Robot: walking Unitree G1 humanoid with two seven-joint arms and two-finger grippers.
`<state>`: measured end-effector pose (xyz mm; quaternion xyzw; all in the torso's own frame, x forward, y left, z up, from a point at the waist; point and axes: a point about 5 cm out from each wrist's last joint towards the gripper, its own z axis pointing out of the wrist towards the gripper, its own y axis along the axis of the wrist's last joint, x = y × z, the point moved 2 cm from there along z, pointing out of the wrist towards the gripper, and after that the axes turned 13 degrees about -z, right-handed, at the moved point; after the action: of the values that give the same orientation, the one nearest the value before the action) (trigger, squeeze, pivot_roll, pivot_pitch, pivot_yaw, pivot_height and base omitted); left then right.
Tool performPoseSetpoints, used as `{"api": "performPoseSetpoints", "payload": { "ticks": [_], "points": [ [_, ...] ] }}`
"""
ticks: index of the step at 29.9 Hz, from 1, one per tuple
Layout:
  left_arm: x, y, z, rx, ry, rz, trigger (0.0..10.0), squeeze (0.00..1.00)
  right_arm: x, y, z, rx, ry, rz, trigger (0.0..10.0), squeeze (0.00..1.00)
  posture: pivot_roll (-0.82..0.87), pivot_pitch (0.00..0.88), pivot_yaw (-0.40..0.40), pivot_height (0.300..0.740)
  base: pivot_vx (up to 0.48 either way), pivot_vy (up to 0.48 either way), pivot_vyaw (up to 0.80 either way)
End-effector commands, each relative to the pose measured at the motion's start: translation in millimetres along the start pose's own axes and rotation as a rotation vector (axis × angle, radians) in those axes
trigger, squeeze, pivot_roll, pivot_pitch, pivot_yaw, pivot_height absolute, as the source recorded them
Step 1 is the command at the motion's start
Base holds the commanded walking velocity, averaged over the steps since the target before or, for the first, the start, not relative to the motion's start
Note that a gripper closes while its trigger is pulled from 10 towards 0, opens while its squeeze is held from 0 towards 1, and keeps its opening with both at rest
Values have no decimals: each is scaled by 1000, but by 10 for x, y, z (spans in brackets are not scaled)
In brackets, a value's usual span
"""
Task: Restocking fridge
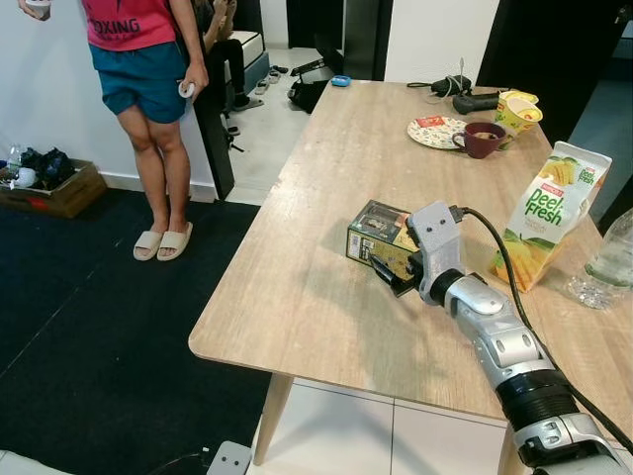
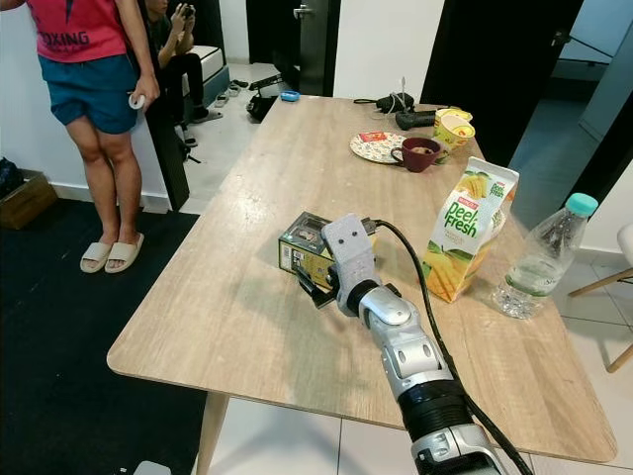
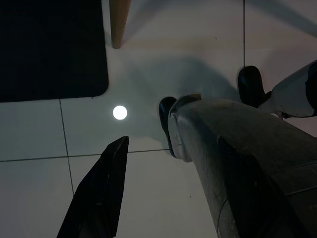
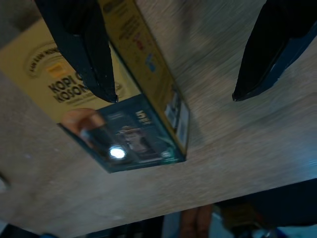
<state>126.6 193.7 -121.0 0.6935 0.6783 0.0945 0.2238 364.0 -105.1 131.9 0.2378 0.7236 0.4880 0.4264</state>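
Right wrist view shows the right gripper (image 4: 173, 94) with its two black fingers (image 4: 79, 49) spread wide: one lies across the yellow face of the coffee box (image 4: 124, 109), the other hangs over bare wood beside it, so the claw is open and grips nothing. From the head cameras, the box (image 2: 309, 247) lies on its side on the wooden table (image 2: 218, 307), about midway along its length and nearer the left long edge than the right. The right gripper (image 2: 315, 282) reaches it from the near end of the table, its silver arm crossing the near right part of the top. A juice carton (image 2: 465, 230) stands upright toward the right edge, with a clear water bottle (image 2: 539, 259) with a teal cap just beside it, closer to that edge. Near the far right corner sit a patterned plate (image 2: 376, 148), a dark red mug (image 2: 419, 154) and a yellow cup (image 2: 454, 127). A person in blue shorts (image 2: 94, 89) stands on the floor off the left edge. Left wrist view looks down at pale floor tiles; both black fingers (image 3: 99, 193) of the idle left gripper can be made out, spread apart, and that claw is open.
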Motion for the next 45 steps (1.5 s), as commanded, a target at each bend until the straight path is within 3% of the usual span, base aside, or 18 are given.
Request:
{"api": "performPoseSetpoints", "payload": {
  "ticks": [1, 8, 13, 20, 29, 31, 34, 37, 41, 45],
  "points": [
    [-74, -150, 0, 54, -27, -17, 10000, 0, 47, -90, -13, 38, 34, -18, 10000, 0, 52, 0, -49, 740, 0, 0, 0],
    [-94, -125, 10, 48, -32, -18, 10000, 0, 71, -118, 0, 58, 39, -20, 10000, 0, 53, 0, -50, 740, 0, 0, 0],
    [-104, -119, 14, 46, -35, -17, 10000, 0, -98, -127, -1, 61, -49, 44, 10000, 0, 52, 0, -49, 740, 0, 0, 0],
    [-98, -139, 8, 50, -34, -20, 10000, 0, -311, -178, -81, 78, -98, 52, 10000, 0, 49, 0, -49, 740, 0, 0, 0],
    [-110, -132, 13, 48, -38, -21, 10000, 0, -342, -191, -94, 81, -105, 55, 10000, 0, 47, 0, -48, 740, 0, 0, 0],
    [-114, -120, 16, 45, -40, -20, 10000, 0, -264, -215, -78, 93, -75, 28, 10000, 0, 46, 0, -48, 740, 0, 0, 0],
    [-113, -107, 18, 42, -40, -20, 10000, 0, -6, -302, -57, 141, 27, -92, 10000, 0, 45, 0, -47, 740, 0, 0, 0],
    [-112, -110, 17, 43, -40, -19, 10000, 0, 146, -352, -56, 155, 84, -128, 10000, 0, 46, 0, -47, 740, 0, 0, 0],
    [-114, -113, 17, 43, -40, -21, 10000, 0, 221, -414, -72, 179, 121, -175, 10000, 0, 49, 0, -49, 740, 0, 0, 0],
    [-112, -118, 16, 44, -39, -22, 10000, 0, 198, -434, -84, 189, 123, -200, 10000, 0, 47, 0, -48, 740, 0, 0, 0]
  ]
}}
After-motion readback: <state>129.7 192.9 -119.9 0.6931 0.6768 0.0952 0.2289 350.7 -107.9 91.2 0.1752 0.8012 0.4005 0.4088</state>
